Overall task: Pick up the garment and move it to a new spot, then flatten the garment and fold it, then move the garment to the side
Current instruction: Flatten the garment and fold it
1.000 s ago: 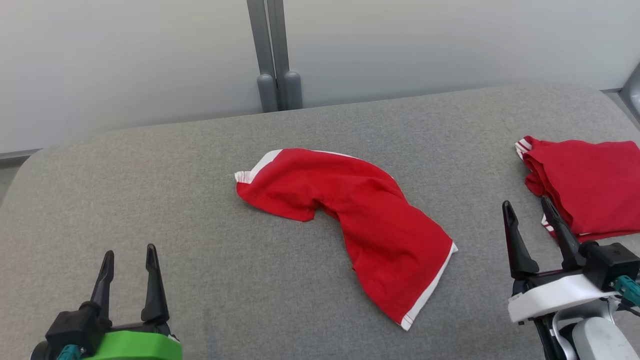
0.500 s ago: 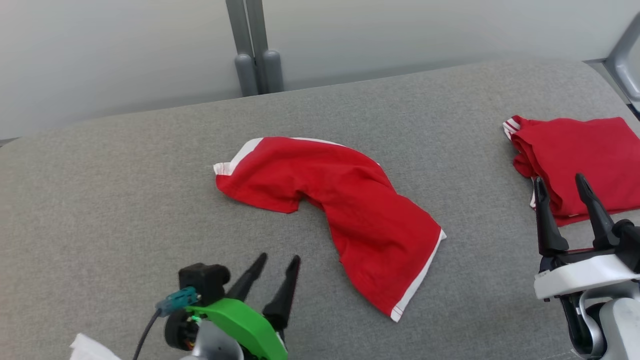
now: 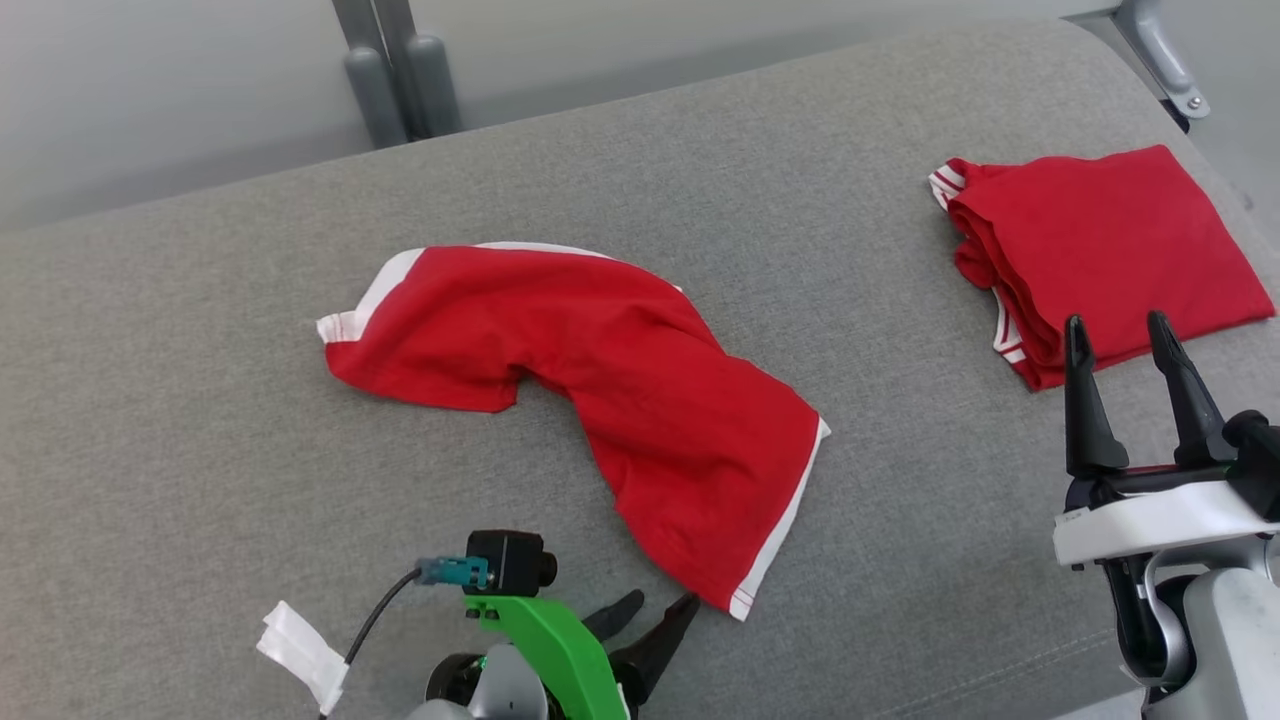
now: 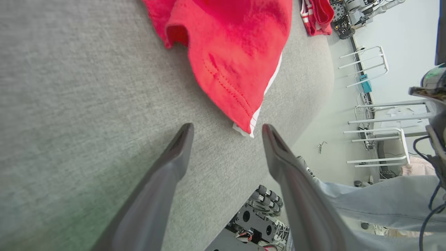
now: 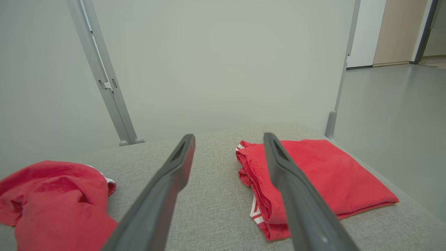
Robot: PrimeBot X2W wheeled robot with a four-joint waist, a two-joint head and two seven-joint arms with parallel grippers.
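Left claw (image 4: 227, 127) open low over the grey desk (image 4: 69, 104), red garment (image 4: 230, 52) with its white-trimmed corner right at the gap between the tips, clear of both; folded red garment (image 4: 317, 17) far edge, denim leg (image 4: 376, 205) beside the desk.

Matt red cloth garment (image 3: 620, 390), rough grey woven fabric surface (image 3: 200, 450), smooth dull metal post (image 3: 385, 60)
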